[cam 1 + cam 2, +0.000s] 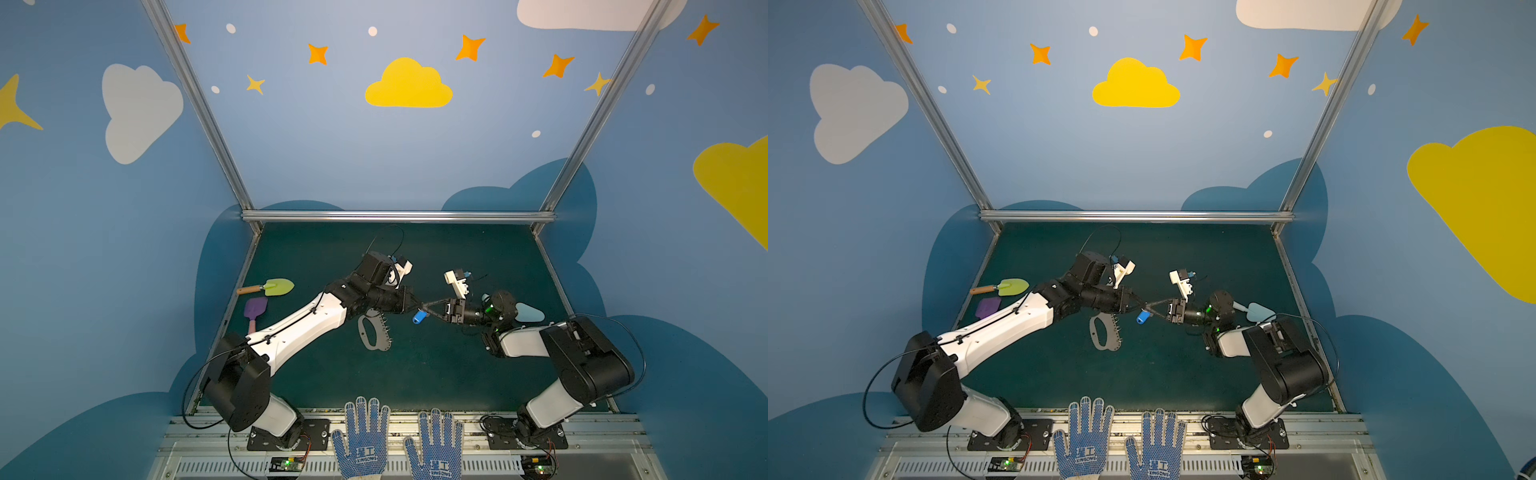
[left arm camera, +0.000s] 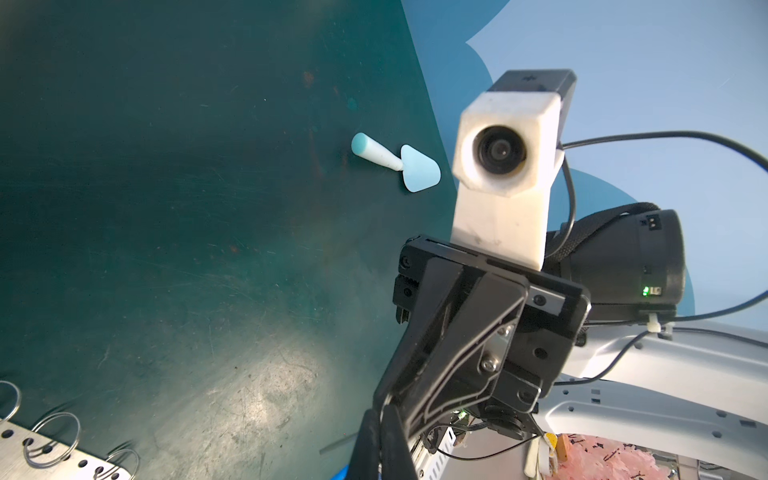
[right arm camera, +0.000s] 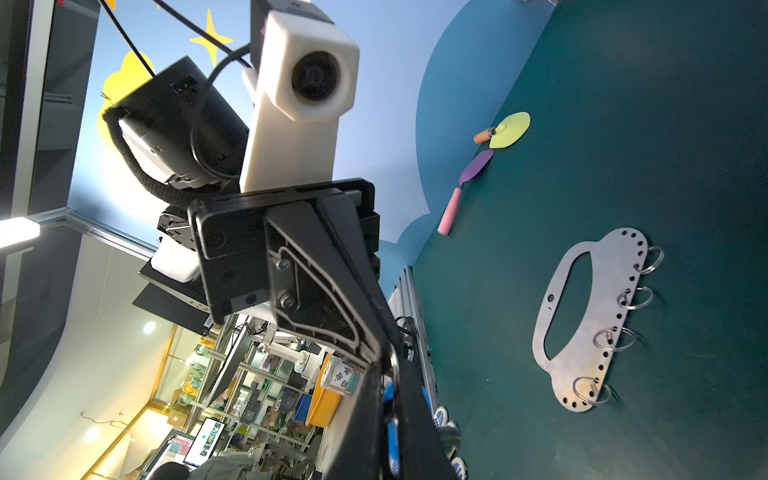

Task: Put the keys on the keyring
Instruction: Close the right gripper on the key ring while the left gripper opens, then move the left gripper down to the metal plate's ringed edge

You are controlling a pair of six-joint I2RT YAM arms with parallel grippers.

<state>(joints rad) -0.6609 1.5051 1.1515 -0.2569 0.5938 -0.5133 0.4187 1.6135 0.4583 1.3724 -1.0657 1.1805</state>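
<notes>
My two grippers meet tip to tip above the middle of the green mat. The keys [image 1: 419, 318] [image 1: 1142, 317] hang at that meeting point, the blue tag lowest. My left gripper [image 1: 417, 306] [image 2: 380, 415] is shut, with a sliver of the blue tag [image 2: 343, 473] beside its fingers. My right gripper [image 1: 428, 310] [image 3: 390, 374] has its fingers just above the blue tag [image 3: 393, 440]. The keyring [image 1: 380, 338] [image 1: 1111, 337] [image 3: 598, 307], a flat grey plate with an oval cutout and wire rings, lies on the mat below the left gripper, untouched. The silver key itself is hidden.
A green toy spade [image 1: 279, 286] and a purple one [image 1: 255, 309] lie at the mat's left edge. A pale blue spade [image 1: 530, 312] [image 2: 415, 168] lies behind the right arm. Two blue-dotted gloves [image 1: 365, 440] rest on the front rail.
</notes>
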